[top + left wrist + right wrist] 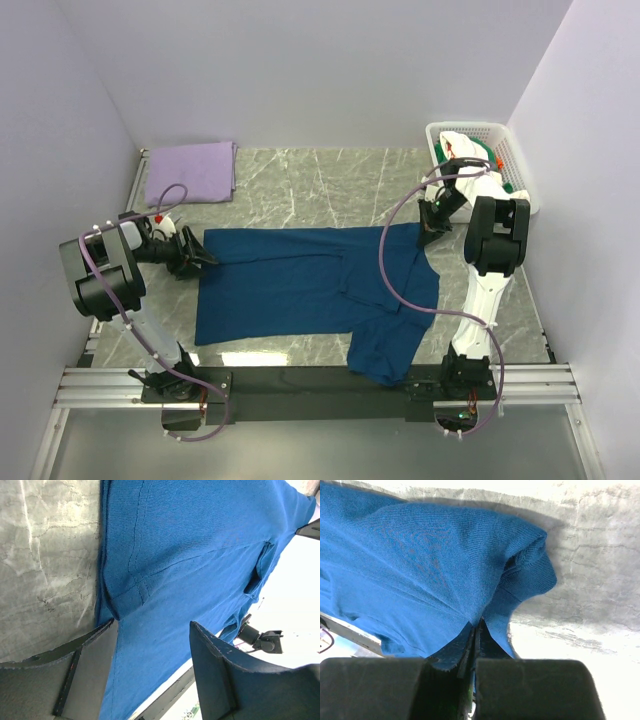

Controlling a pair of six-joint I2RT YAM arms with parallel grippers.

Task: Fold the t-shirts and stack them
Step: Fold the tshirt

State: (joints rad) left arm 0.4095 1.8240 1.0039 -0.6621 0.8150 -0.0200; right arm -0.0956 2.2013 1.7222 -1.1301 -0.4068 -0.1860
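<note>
A dark navy-blue t-shirt (300,285) lies spread across the marble table, its lower right part hanging over the front rail. My right gripper (428,235) is shut on the shirt's right edge; in the right wrist view the jaws (479,625) pinch a fold of blue cloth (410,560). My left gripper (205,258) stands open at the shirt's left edge. In the left wrist view its fingers (152,625) straddle the blue cloth (200,540) without closing on it. A pale lavender t-shirt (192,170) lies folded at the back left.
A white lattice basket (522,165) stands at the back right, holding white and green cloth (468,150) with red-orange bits. Walls close in on the left, back and right. A dark rail (300,385) runs along the front edge.
</note>
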